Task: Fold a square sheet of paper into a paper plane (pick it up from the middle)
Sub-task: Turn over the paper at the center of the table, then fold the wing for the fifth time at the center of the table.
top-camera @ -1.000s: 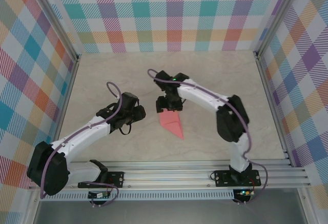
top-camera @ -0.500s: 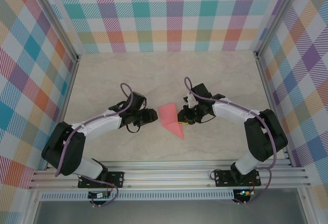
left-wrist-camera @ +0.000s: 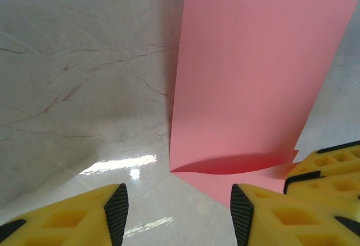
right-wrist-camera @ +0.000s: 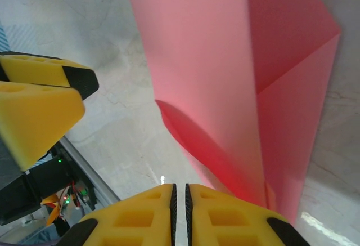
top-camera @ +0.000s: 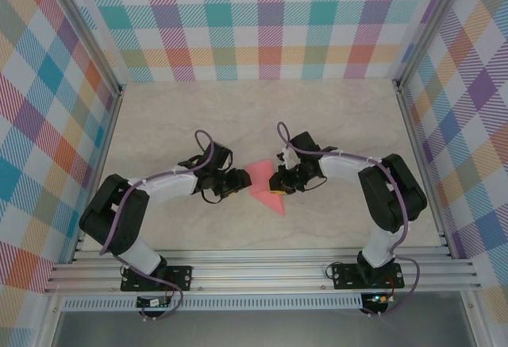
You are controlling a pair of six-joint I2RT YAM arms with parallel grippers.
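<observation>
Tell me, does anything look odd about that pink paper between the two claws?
Yes: the pink paper isn't lying flat. One folded flap stands up off the table, bowed along its lower edge, so it looks half-folded rather than neatly creased.

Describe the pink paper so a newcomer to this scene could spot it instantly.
On the marbled table, look midway between the left gripper and the right gripper. The folded paper lies there, pointing toward the arm bases, one flap raised. It is plain salmon-pink; the grippers beside it are yellow and black.

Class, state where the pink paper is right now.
In the top view, the pink paper sits mid-table between the left gripper and right gripper.
</observation>
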